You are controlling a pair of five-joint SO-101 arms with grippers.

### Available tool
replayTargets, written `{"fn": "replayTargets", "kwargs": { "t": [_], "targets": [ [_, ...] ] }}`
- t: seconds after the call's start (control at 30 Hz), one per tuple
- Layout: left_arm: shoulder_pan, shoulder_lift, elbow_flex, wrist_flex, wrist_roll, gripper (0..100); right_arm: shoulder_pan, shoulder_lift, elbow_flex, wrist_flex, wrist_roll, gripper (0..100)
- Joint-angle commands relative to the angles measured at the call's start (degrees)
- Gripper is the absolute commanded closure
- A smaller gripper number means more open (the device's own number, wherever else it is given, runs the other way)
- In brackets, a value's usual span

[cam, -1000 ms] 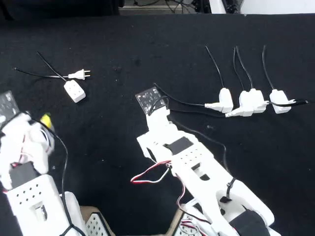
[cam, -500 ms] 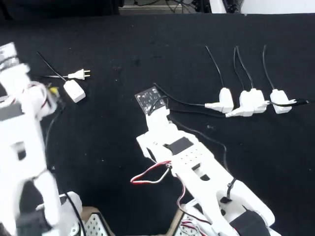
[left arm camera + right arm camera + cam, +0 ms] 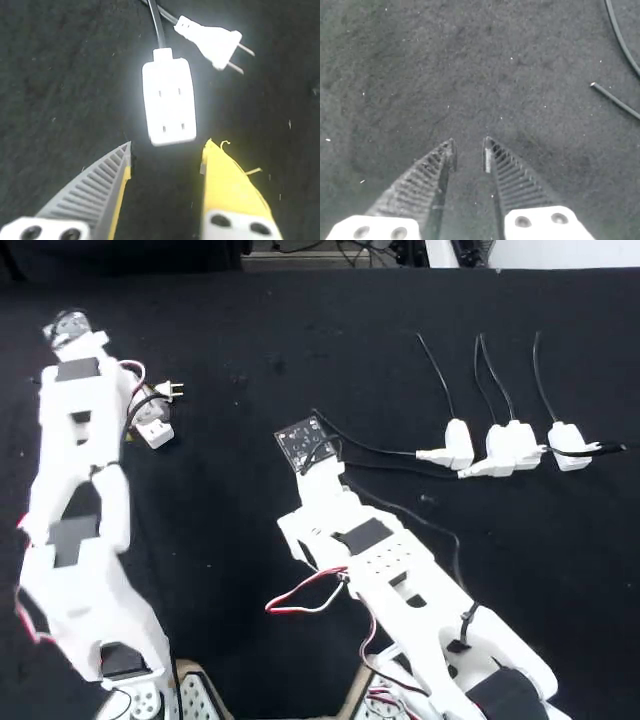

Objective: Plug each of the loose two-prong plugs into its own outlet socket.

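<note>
A loose white two-prong plug lies on the black cloth beside a white outlet socket on a black cord. My left gripper hovers just short of that socket's end, open, with one grey and one yellow finger and nothing between them. From above, the left arm stretches over the far-left table next to the socket and plug. My right gripper hangs over bare cloth, open by a narrow gap and empty.
At the right, three white plug-and-socket pairs sit joined in a row with black cords running away. The right arm lies across the table's middle. A black cord end lies near the right gripper.
The left arm came lower from the near-left edge and stretched out over the loose socket and plug. The right arm has not moved.
</note>
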Motion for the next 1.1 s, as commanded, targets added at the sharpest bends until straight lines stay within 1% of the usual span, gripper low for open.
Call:
{"fn": "replayTargets", "kwargs": {
  "t": [0.0, 0.3, 0.47, 0.6, 0.67, 0.73, 0.77, 0.83, 0.9, 1.07],
  "targets": [
    [0.1, 7.4, -13.7, 0.3, 2.5, 76, -0.8, -2.4, -0.2, -1.2, 0.5, 91.4],
    [0.4, 21.9, -24.9, 0.3, 2.8, 76, -0.8, -2.4, -0.1, -1.2, 0.5, 91.5],
    [-0.8, 24.4, -26.1, 0.4, 2.7, 76, -0.8, -2.4, -0.1, -1.2, 0.5, 91.5],
    [-1.5, 24.8, -26.4, 3.9, 2.4, 78, -0.8, -2.4, -0.1, -1.2, 0.5, 91.5],
    [-1.6, 24.3, -26.7, 5.5, 2.4, 85, -0.8, -2.4, -0.1, -1.2, 0.6, 91.5],
    [-1.7, 24.3, -27.0, 7.0, 2.3, 95, -0.8, -2.4, -0.1, -1.2, 0.6, 91.5],
    [-2.1, 24.3, -28.0, 8.6, 2.3, 98, -0.8, -2.4, -0.1, -1.2, 0.6, 91.5],
    [-2.8, 24.3, -30.5, 13.2, 2.4, 95, -0.8, -2.4, -0.1, -1.2, 0.6, 91.5],
    [-3.8, 24.3, -33.4, 17.4, 2.4, 97, -0.8, -2.4, -0.1, -1.2, 0.6, 91.5],
    [-5.1, 24.4, -43.0, 31.6, 2.3, 97, -0.8, -2.4, -0.1, -1.2, 0.6, 91.5]
  ]
}}
